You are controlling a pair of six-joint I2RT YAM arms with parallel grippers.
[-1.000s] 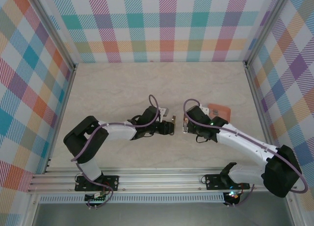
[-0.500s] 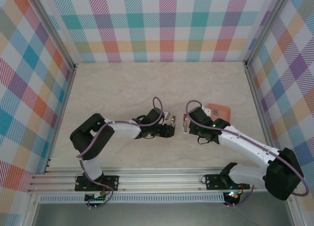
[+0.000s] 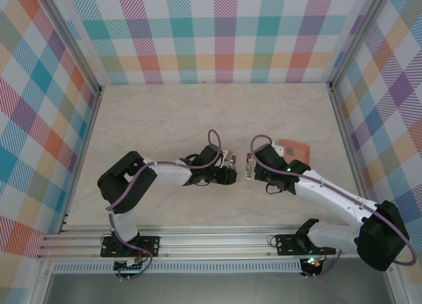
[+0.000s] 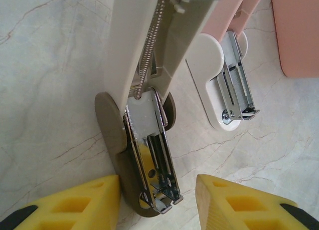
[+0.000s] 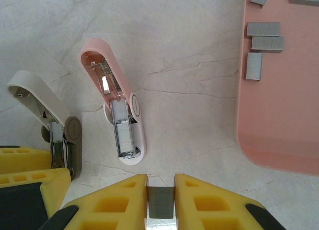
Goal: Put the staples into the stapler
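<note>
**Top view.** The left claw and the right claw face each other, tips close together, at the middle of the worktop. A salmon tray lies just beyond the right claw, toward the right edge.

**Left wrist view.** The beige stapler stands hinged open between the yellow fingers, which are moderately apart. One finger meets the stapler's base; a sliver of worktop shows beside the other. Whether it is clamped cannot be told. The pink stapler, also open, lies just beside it, and the tray's corner is farther right.

**Right wrist view.** The right claw is narrow, pinching a strip of staples between its pads. The pink stapler lies ahead of it. The loose staples rest in the tray, toward its left edge.
</note>
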